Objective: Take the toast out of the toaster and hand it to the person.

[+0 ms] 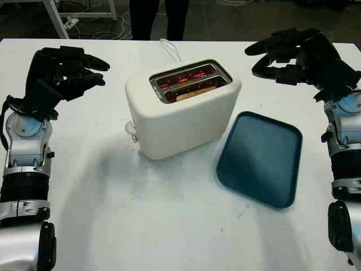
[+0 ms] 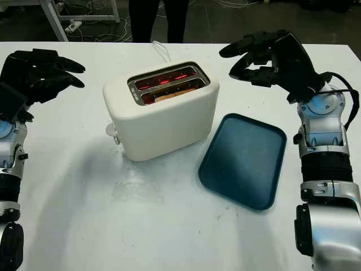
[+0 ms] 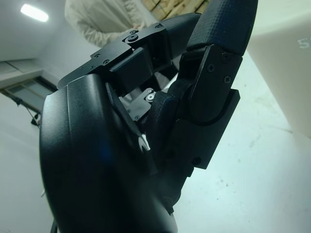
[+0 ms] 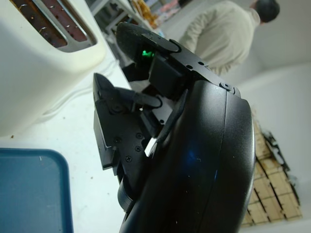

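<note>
The toaster [image 1: 181, 110] stood mid-worktop, nearer the far edge, its slots glowing red and running roughly left to right. The toast [image 1: 194, 92] sat low in the near slot, a pale brown sliver, perhaps one slice. The right hand [image 1: 293, 53] hung open just beyond the toaster's right end and looked nearer; the left hand [image 1: 65, 73] hung open towards the left edge, holding nothing. A blue tray [image 1: 260, 158] lay right of the toaster. A person [image 1: 158, 17] stood beyond the far edge.
</note>
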Motion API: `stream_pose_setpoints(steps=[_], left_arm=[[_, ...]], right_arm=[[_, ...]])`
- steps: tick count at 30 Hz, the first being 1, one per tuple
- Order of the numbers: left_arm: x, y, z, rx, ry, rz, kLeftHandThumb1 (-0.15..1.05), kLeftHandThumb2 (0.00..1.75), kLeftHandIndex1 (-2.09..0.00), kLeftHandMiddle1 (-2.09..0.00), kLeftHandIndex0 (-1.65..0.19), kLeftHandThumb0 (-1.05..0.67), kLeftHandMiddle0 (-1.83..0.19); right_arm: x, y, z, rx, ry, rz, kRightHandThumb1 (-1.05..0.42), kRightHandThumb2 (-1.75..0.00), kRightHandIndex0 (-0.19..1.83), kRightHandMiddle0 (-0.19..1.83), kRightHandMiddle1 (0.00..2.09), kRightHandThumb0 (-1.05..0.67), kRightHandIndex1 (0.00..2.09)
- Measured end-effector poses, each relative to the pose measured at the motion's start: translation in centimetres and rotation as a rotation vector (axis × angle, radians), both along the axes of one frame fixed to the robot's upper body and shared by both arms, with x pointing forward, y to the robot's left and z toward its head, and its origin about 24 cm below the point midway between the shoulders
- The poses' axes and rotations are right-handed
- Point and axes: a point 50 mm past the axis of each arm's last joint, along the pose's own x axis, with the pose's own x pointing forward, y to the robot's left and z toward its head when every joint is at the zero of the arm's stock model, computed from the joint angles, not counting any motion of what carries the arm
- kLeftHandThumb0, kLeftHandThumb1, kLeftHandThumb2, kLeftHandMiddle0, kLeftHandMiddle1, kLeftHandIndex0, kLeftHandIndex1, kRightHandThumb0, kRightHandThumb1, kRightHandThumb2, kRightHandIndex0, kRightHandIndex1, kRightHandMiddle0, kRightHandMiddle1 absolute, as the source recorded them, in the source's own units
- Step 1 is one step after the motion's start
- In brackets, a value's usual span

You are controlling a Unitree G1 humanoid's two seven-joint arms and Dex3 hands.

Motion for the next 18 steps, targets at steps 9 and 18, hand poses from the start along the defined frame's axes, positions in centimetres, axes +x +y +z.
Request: stream_pose_setpoints(steps=[9, 18], left_arm=[[-0.01, 0.07, 0.02, -0.004, -0.002, 0.005, 0.92, 0.14, -0.53, -0.84, -1.09, -1.05, -1.07], [-0.01, 0.08, 0.02, -0.004, -0.002, 0.005, 0.92, 0.15, -0.57, -0.84, -1.07, -1.05, -1.06]], right_arm=[[0.02, 0.00, -0.01, -0.004, -0.002, -0.007, -0.88, -0.01, 0.85, 0.98, 0.27, -0.06, 0.87], [0.01, 0.05, 0.11, -0.001, 0.002, -0.009, -0.92, -0.11, 0.82, 0.95, 0.26, -0.16, 0.87]])
